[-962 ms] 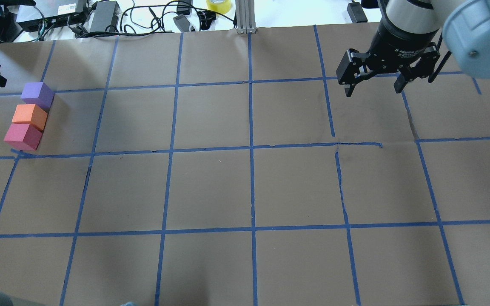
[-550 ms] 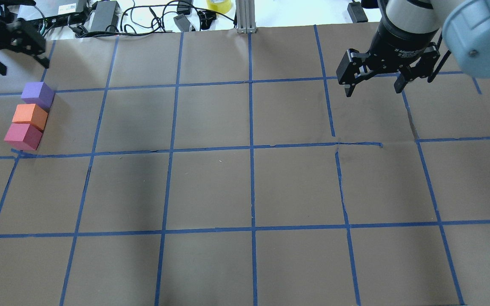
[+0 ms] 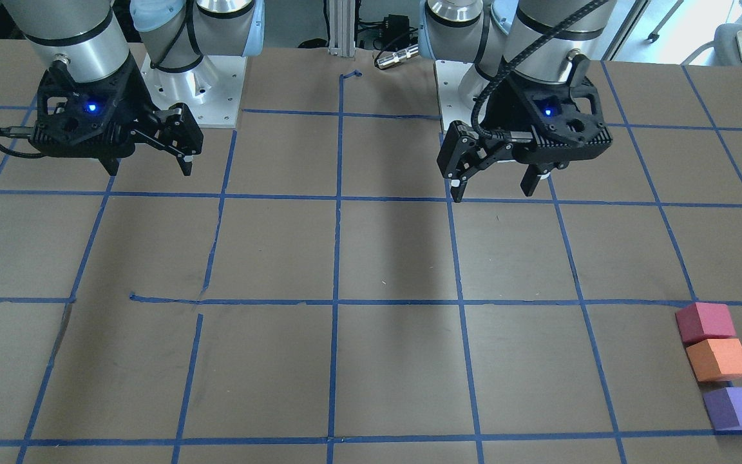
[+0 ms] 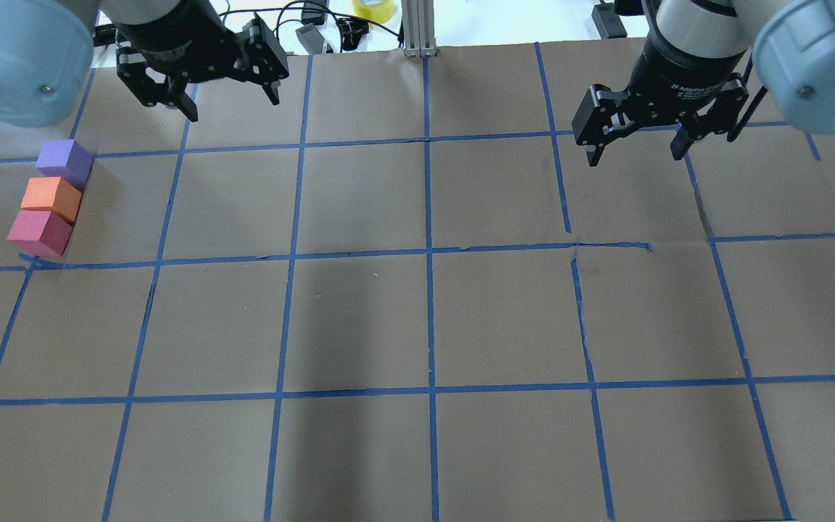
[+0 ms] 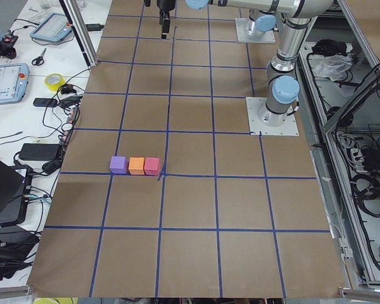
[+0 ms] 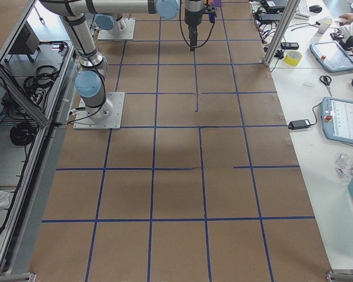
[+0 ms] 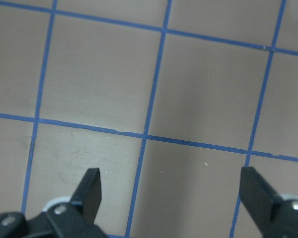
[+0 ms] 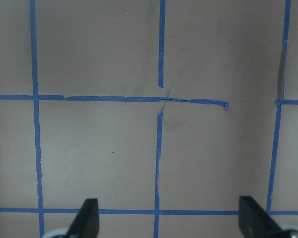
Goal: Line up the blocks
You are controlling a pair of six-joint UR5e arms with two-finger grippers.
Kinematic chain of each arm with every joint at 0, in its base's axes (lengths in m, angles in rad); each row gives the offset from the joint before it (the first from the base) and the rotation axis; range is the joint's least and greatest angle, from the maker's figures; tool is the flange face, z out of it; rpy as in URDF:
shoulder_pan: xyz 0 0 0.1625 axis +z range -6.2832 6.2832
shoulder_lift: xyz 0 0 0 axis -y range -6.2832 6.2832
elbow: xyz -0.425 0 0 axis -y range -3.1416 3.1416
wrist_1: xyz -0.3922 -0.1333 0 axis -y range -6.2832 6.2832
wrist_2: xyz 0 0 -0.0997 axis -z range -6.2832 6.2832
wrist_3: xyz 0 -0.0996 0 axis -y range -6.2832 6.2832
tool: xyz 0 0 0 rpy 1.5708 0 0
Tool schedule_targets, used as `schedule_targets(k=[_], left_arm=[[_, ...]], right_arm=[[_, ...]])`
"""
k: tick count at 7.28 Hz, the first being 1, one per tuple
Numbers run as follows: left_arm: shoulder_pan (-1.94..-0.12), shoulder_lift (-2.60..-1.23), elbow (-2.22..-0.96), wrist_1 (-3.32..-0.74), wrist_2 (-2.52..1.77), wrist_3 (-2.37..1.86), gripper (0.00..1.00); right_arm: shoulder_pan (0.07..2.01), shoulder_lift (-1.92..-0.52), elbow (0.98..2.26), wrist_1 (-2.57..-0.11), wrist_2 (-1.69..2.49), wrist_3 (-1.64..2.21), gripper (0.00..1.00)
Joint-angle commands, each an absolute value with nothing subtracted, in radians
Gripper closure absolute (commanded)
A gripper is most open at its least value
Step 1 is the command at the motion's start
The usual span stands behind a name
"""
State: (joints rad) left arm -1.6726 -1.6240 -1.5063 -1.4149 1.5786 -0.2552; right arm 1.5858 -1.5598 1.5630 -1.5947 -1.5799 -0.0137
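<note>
Left fingers (image 7: 92,191): lower parts cut off at the left wrist view's bottom edge.
Right fingers (image 8: 89,218): same, right wrist view.
Left arm (image 4: 4,51), right arm (image 4: 809,58): cut by the overhead view's top edge.
Left gripper (image 5: 164,26), right gripper (image 6: 192,36): too small in the side views to tell the finger gap.
</note>
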Motion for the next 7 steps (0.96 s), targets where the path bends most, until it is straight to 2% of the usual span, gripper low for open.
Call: schedule_targets(k=[1, 7], left_arm=[[-1.684, -1.568, -1.563, -1.434, 1.586, -0.252, 0.0], [-1.68, -1.529, -1.586, -1.467, 1.586, -0.252, 0.0]], right_arm=[[1.585, -1.563, 1.563, -1.591, -1.577, -0.017, 0.0], [1.58, -1.565, 1.569, -1.592, -1.578, -0.043, 0.0]])
